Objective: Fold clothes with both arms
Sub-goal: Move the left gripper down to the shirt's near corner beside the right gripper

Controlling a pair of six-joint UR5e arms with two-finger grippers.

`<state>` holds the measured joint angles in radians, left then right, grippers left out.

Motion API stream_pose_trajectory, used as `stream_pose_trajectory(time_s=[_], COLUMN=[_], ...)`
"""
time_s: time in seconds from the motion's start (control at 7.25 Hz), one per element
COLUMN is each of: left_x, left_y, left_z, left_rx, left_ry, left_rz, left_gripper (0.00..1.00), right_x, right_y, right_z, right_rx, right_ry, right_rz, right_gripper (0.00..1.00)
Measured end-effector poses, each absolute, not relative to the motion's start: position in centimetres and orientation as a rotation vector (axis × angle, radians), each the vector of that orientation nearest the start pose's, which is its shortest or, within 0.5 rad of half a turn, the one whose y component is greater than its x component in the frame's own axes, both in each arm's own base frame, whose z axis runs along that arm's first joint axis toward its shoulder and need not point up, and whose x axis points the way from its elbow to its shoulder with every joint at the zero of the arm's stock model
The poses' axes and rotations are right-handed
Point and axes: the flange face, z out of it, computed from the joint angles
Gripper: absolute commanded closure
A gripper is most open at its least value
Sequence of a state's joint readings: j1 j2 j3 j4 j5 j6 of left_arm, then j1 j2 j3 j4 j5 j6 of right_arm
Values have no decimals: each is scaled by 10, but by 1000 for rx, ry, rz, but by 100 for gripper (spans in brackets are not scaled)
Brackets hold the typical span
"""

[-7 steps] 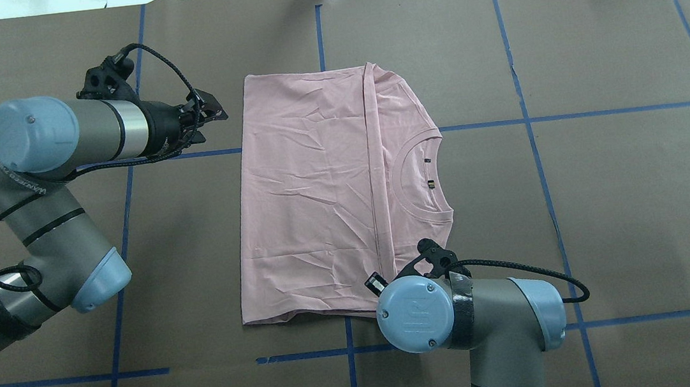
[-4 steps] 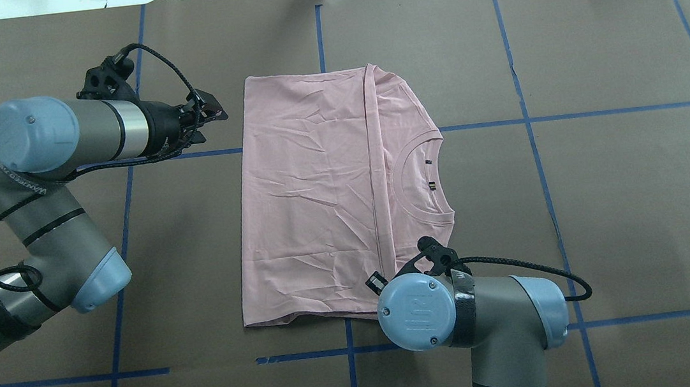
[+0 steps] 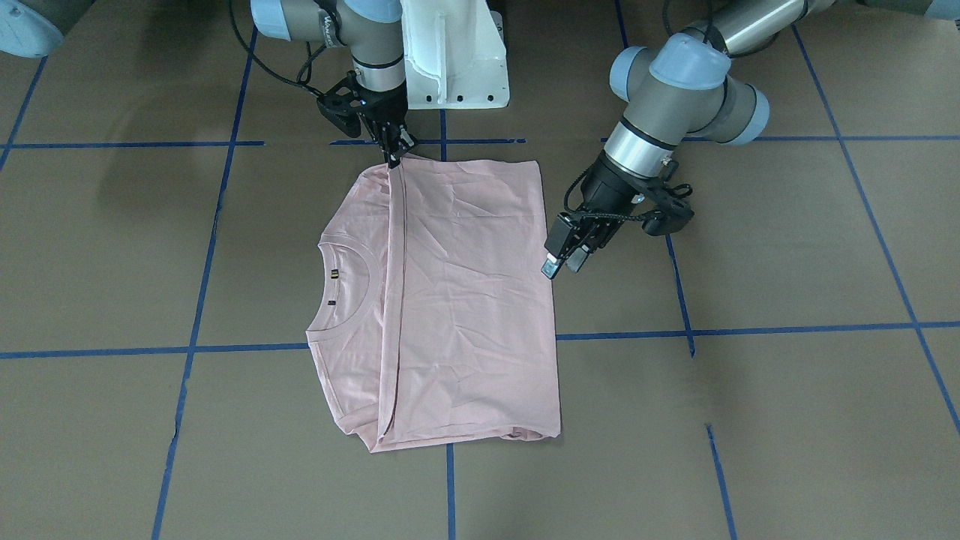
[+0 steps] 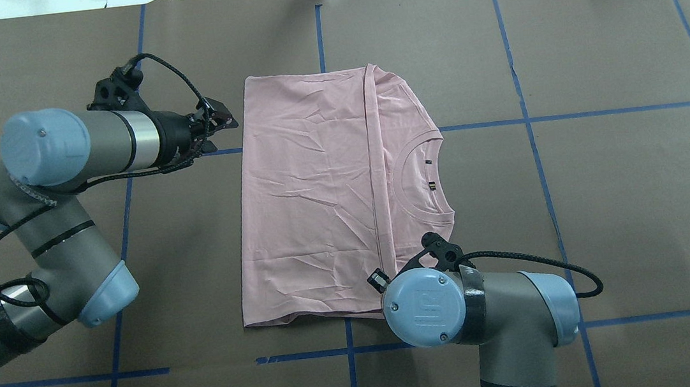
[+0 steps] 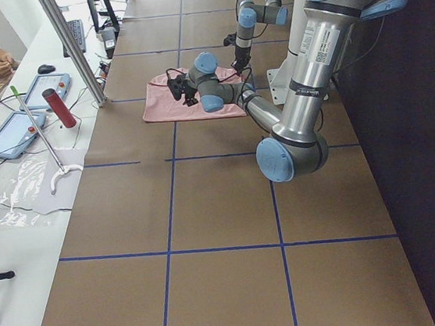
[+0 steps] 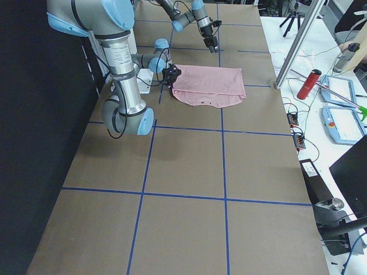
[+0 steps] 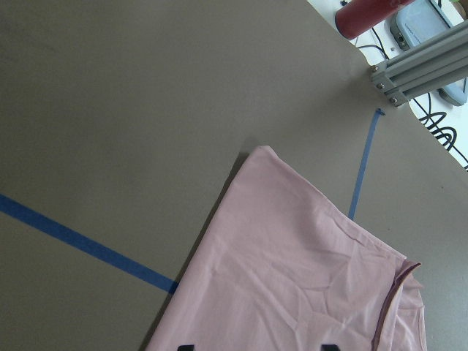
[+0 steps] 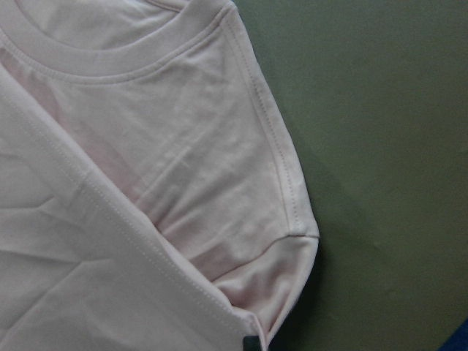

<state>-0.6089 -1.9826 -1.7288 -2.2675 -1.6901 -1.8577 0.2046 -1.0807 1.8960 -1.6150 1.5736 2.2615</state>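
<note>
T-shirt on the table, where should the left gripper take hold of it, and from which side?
The T-shirt lies flat, so only edges and corners offer a pinch. Probably take the far corner of its folded edge, coming low from the robot's left: the open left gripper faces that edge, apart from the cloth.

T-shirt [image 4: 313, 197]: light pink, flat, one side folded over, collar exposed | left gripper [image 3: 562, 264]: fingers spread, shirt's side edge just ahead, not touching | right gripper [image 3: 394, 154]: fingers together, tip at shirt's fold-line corner
</note>
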Motion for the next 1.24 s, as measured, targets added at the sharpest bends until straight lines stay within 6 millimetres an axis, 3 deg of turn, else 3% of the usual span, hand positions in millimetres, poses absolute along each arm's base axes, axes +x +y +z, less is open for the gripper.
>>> stream_pose_trajectory(time_s=[0.28, 0.41, 0.69, 0.96, 1.1, 1.24], left_x=[470, 480, 507, 528, 535, 540], left_y=[-366, -330, -280, -247, -240, -237], left_z=[272, 280, 295, 305, 310, 312], left_rx=[16, -7, -52, -92, -99, -101], left_ry=[1229, 1164, 1066, 1020, 1005, 998], left_rz=[-722, -728, -716, -696, -687, -682], left_gripper=[34, 33, 33, 34, 47, 72], right_x=[-557, -554, -553, -552, -552, -552], right_y=[-252, -251, -251, -251, -251, -251], right_z=[254, 253, 252, 251, 251, 251], right_rx=[-197, -197, -198, -198, -198, -198], right_ry=[-786, -789, -793, -795, -796, -796], right_rz=[838, 836, 834, 834, 835, 834], right_gripper=[100, 100, 100, 100, 100, 100])
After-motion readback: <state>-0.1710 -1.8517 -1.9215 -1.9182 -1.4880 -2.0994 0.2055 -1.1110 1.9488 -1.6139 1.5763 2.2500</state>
